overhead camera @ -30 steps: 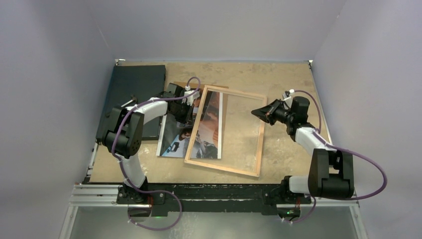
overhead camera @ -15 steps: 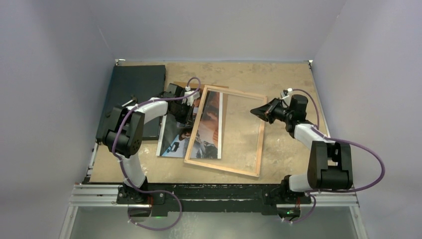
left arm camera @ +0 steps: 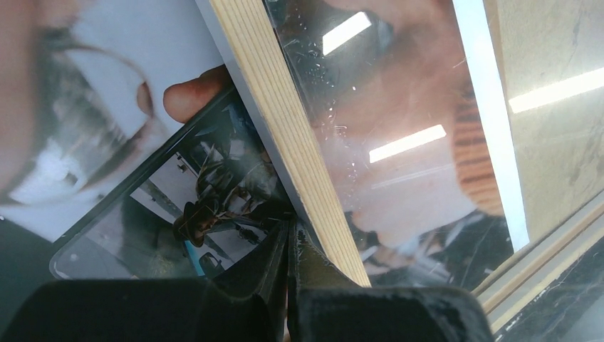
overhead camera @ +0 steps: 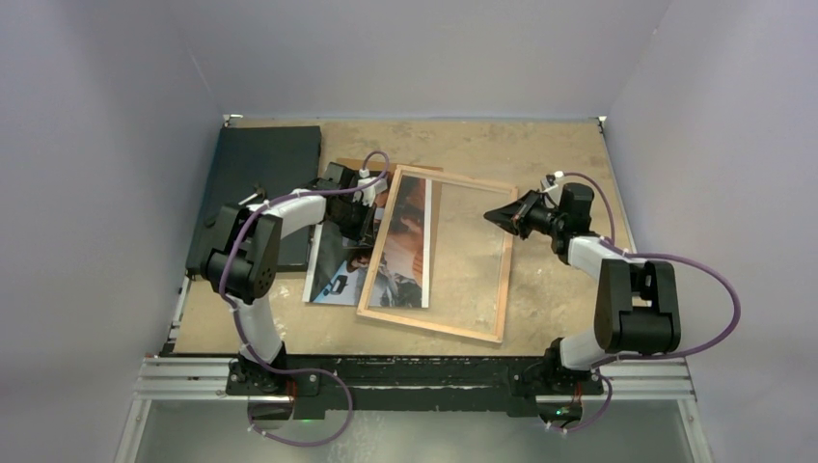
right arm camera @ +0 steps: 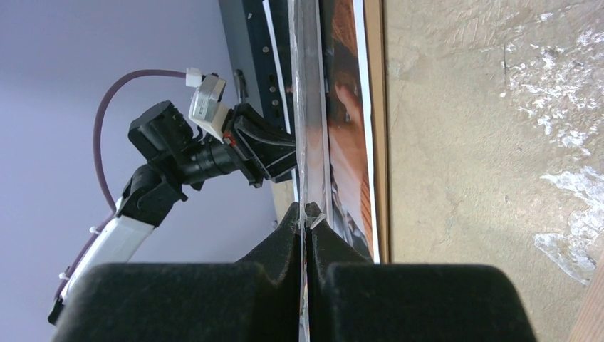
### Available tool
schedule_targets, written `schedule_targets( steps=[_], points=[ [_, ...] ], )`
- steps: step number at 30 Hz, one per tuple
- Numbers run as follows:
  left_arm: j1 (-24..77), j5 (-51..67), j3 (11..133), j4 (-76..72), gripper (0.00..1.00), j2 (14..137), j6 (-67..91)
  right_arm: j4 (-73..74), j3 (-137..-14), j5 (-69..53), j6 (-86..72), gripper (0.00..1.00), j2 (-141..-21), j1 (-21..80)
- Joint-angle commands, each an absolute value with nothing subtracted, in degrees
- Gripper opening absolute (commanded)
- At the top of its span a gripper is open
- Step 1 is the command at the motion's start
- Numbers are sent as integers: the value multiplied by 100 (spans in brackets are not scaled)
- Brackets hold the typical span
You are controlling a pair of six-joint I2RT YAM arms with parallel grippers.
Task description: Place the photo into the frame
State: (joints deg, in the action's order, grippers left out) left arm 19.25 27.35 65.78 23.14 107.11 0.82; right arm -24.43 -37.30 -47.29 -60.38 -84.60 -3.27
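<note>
You have matching arms: left arm [overhead camera: 236, 256] and right arm [overhead camera: 632, 309] both show blocky black joint housings joined by white link shells, with a purple cable [right arm camera: 146, 72] running along each. Your right gripper [right arm camera: 306, 209] has matte black wedge fingers [right arm camera: 281, 246]. At 10 o'clock in its wrist view, a white connector block [right arm camera: 206, 100] caps the left arm's cable.

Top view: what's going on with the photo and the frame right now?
The frame lies wooden side up on the table. The photo is only partly under its left side, and the rest sticks out to the left. The right gripper is shut above the frame's right side. The left gripper is shut, with its tips down at the photo right beside the frame's left rail. The photo is not yet seated in the frame.
</note>
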Motion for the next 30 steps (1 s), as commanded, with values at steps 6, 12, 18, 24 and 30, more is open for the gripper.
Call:
schedule_targets(
  steps=[6, 12, 18, 24, 30],
  points=[
    [1911, 2942, 6726, 2140, 0, 10750, 26, -2826, -4040, -5019, -6086, 0, -8624, -290],
    [1911, 2972, 6724, 2120, 0, 10767, 26, -2873, -4066, -5023, -6093, 0, -8664, -241],
    [1912, 2997, 6715, 2119, 0, 10768, 26, -3018, -3963, -4952, -6239, 0, -8690, -95],
    [1911, 2997, 6694, 2095, 0, 10785, 26, -3278, -3949, -4861, -6479, 0, -8730, 248],
    [1912, 3028, 6664, 2062, 0, 10794, 26, -3605, -3943, -4777, -6856, 0, -8713, 559]
  ],
)
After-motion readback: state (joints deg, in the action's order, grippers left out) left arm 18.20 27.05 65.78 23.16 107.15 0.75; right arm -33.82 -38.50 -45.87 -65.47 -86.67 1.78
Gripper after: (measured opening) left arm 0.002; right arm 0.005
